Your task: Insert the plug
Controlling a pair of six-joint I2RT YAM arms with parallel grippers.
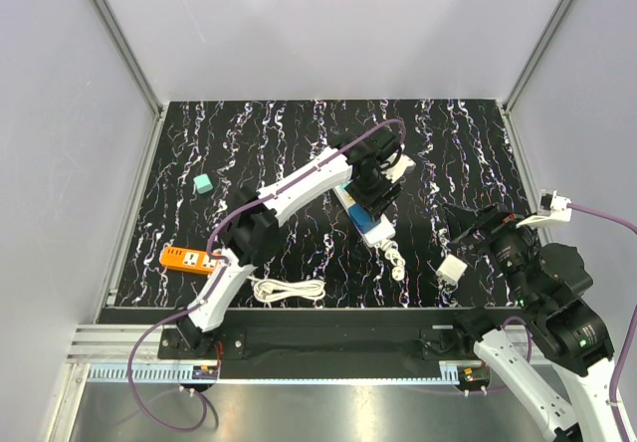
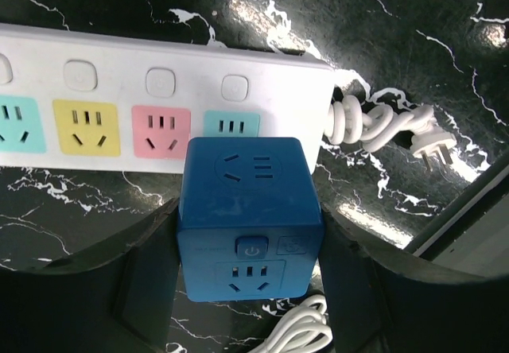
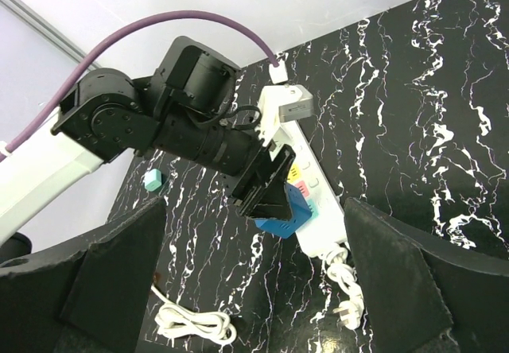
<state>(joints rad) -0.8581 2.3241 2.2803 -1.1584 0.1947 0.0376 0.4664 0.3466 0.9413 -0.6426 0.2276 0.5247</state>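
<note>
Being clamped in the left claw (image 2: 249, 242), the plug (image 2: 249, 210) was held at the power strip's (image 2: 119, 63) teal socket (image 2: 231, 122), apparently for alignment.

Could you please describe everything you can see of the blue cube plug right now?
The plug is a royal-blue cube of smooth plastic. Its upper face carries socket slots; its near face has a power button above another socket. The left claw clamps its two sides, holding it over the edge of the white power strip, by the teal outlet at the cord end. Its prongs are hidden.
</note>
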